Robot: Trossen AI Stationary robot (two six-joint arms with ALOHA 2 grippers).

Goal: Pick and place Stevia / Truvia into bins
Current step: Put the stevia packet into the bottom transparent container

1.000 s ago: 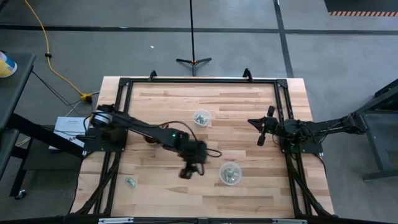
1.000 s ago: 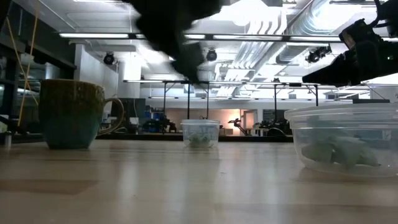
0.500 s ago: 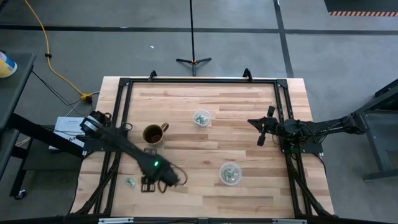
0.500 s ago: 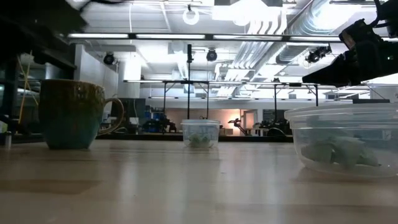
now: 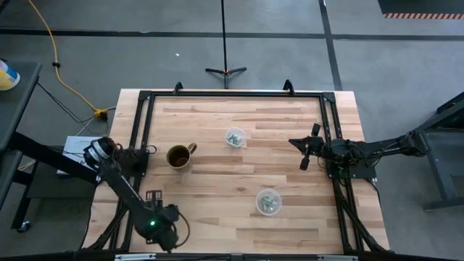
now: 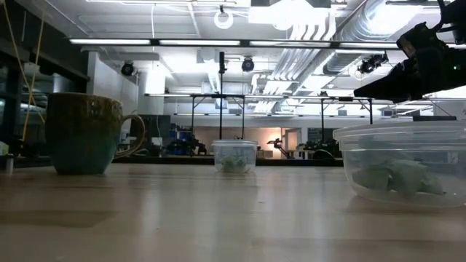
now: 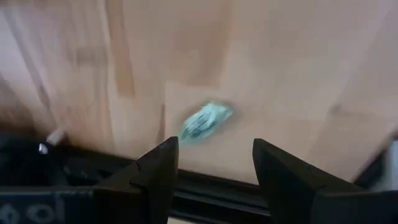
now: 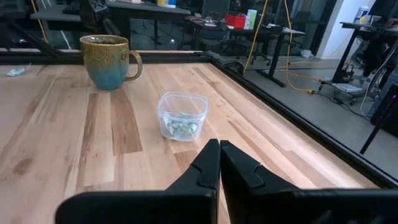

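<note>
Left gripper (image 7: 211,180): positioned over the table's front-left corner, near the frame rail; fingers spread wide apart, nothing held; a single packet is seen on the wood just ahead of the gap.
Packet (image 7: 205,121): pale green-and-white, lying flat on the table (image 5: 290,123), close to the dark frame rail at the front-left edge; untouched by either finger.
Right gripper (image 8: 219,163): parked at the table's right edge; fingers pressed together, nothing held.
Far cup (image 5: 234,137): clear, round, set on the table's middle towards the back; pale green packets are seen inside. Also shown in the right wrist view (image 8: 181,116) and the low view (image 6: 234,156).
Near cup (image 5: 268,201): clear, round, set right of centre towards the front, well apart from the far cup; crumpled packets are held inside, as shown in the low view (image 6: 404,164).
Mug (image 5: 178,156): brown-gold with a blue-green lower part, upright, left of the far cup; handle turned towards that cup.
</note>
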